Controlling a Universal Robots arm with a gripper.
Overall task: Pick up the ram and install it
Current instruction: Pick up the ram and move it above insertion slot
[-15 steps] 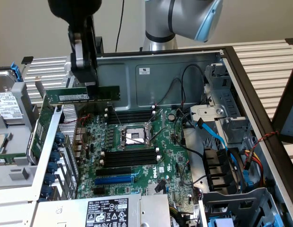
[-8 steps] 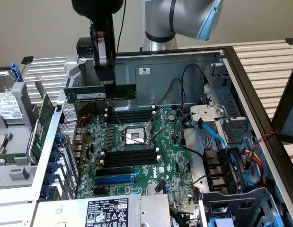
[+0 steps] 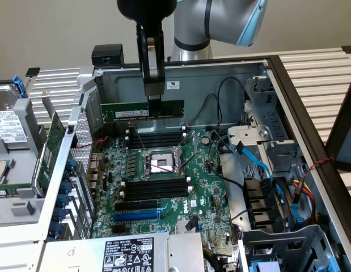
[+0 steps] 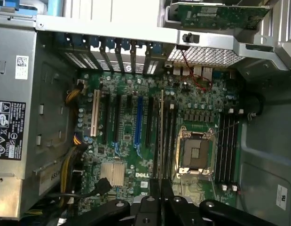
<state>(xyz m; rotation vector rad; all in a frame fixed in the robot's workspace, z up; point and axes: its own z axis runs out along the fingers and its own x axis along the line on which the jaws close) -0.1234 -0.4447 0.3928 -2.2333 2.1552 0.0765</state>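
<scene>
The ram [image 3: 142,110] is a long thin green stick with a white label. It hangs level in the air over the middle of the open computer case, above the near bank of black memory slots [image 3: 158,137]. My gripper [image 3: 155,102] comes down from above and is shut on the ram's top edge near its middle. In the wrist view the ram [image 4: 161,136] appears edge-on as a thin line running out from between my fingertips [image 4: 154,188]. It lies beside the slots [image 4: 171,136] next to the CPU socket [image 4: 194,153], clear of the board.
A second bank of black slots [image 3: 155,187] lies on the far side of the CPU socket [image 3: 162,164]. A larger green expansion card [image 3: 47,153] leans outside the case at the exterior view's left. Blue and black cables [image 3: 260,164] cross the right side. The power supply [image 3: 130,252] sits in front.
</scene>
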